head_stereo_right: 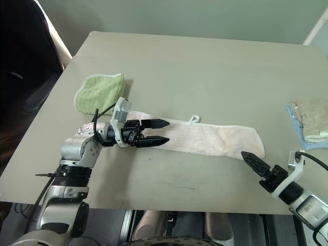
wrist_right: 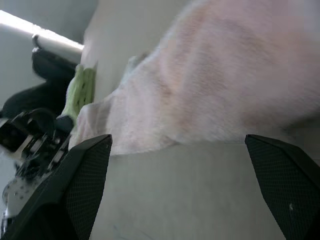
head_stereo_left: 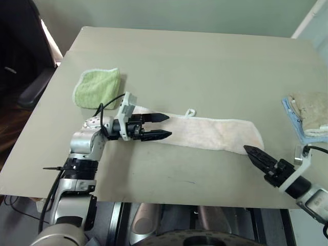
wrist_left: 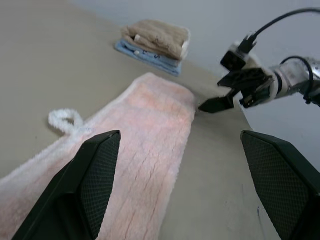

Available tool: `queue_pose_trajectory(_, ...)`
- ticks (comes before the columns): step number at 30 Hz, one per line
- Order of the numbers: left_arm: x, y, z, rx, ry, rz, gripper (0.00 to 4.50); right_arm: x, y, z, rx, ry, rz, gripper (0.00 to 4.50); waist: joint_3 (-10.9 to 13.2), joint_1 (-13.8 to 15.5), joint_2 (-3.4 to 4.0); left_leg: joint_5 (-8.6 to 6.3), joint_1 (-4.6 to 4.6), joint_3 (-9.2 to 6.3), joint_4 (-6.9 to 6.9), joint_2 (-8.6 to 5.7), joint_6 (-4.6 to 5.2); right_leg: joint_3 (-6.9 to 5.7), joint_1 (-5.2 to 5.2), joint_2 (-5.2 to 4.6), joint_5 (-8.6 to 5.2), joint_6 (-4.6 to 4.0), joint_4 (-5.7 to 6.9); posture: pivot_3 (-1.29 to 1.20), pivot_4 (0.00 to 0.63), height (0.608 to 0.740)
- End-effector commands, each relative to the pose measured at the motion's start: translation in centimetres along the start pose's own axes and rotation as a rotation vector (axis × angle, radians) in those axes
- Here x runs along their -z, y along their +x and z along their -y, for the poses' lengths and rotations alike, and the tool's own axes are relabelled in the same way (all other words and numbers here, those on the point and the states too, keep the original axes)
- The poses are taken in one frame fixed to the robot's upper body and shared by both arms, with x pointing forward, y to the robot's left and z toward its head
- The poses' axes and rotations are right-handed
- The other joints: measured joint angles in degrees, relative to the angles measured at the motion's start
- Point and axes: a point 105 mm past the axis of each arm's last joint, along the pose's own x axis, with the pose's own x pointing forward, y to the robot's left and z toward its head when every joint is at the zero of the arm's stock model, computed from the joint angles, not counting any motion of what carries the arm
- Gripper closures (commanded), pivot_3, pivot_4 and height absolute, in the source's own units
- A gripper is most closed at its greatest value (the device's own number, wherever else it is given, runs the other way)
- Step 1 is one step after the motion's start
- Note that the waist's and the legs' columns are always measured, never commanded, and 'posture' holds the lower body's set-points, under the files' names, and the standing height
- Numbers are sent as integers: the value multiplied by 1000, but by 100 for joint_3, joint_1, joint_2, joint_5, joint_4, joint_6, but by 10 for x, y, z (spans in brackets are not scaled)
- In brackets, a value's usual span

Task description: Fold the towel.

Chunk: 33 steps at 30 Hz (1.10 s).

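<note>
The towel (head_stereo_left: 215, 133) is a long pale pink strip lying flat across the table (head_stereo_left: 205, 56), with a small white loop (head_stereo_left: 190, 111) on its far edge. My left gripper (head_stereo_left: 169, 126) points sideways along the strip, over its left end. It is open, with nothing between its fingers. My right gripper (head_stereo_left: 249, 151) sits at the near side of the towel's right end, its tips just short of the cloth. In the right wrist view its fingers stand wide apart and empty, with the towel (wrist_right: 225, 75) beyond them.
A folded green cloth (head_stereo_left: 97, 87) lies behind the left arm. A beige cloth stacked on a blue one (head_stereo_left: 307, 115) rests at the table's right edge. A black chair (head_stereo_left: 25, 61) stands off the table's left side. The table's front edge runs just behind the right wrist and under the left forearm.
</note>
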Motion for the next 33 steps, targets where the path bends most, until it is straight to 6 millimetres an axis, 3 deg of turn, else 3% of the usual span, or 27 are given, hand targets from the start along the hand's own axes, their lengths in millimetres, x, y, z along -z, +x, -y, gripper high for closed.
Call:
queue_pose_trajectory(1, -3, 13, 6, 43, 30, 7, 350, -8, 2, -3, -28, 106, 43, 0, 0, -1, 0, -1, -3, 0, 0, 0, 0, 0, -1, 0, 0, 0, -4, 0, 150, 728)
queue_pose_trajectory(7, -3, 18, 8, 58, 29, 5, 350, -7, 7, -1, -14, 166, 52, 0, 0, -15, 0, -14, -6, 3, -1, 1, 5, -4, -1, 1, 4, 6, -22, 0, 150, 728)
queue_pose_trajectory(16, -7, 27, 12, 65, 40, -1, 350, -37, 31, 2, 14, 187, 143, 0, 0, -24, 0, -13, -7, 11, 6, -2, 25, -1, 15, -7, 28, 33, -58, 0, 150, 728)
queue_pose_trajectory(24, -9, 25, 8, 38, 59, -12, 350, -43, 29, 5, 31, 148, 149, 0, 0, -5, 0, -12, -7, 11, 7, -3, 27, -2, 20, -8, 34, 31, -62, 0, 150, 728)
queue_pose_trajectory(27, -7, 24, 6, 38, 53, -6, 271, -42, 25, 6, 35, 137, 163, 556, 0, 9, 0, -12, -8, 11, 7, -4, 28, -2, 20, -11, 34, 32, -63, 0, 150, 728)
queue_pose_trajectory(33, 0, 20, -1, 26, 65, -30, 271, -49, 15, 18, 79, 132, 226, 2684, 0, 16, 1, -20, -11, 12, 5, -3, 28, -3, 16, -10, 29, 28, -64, 0, 150, 728)
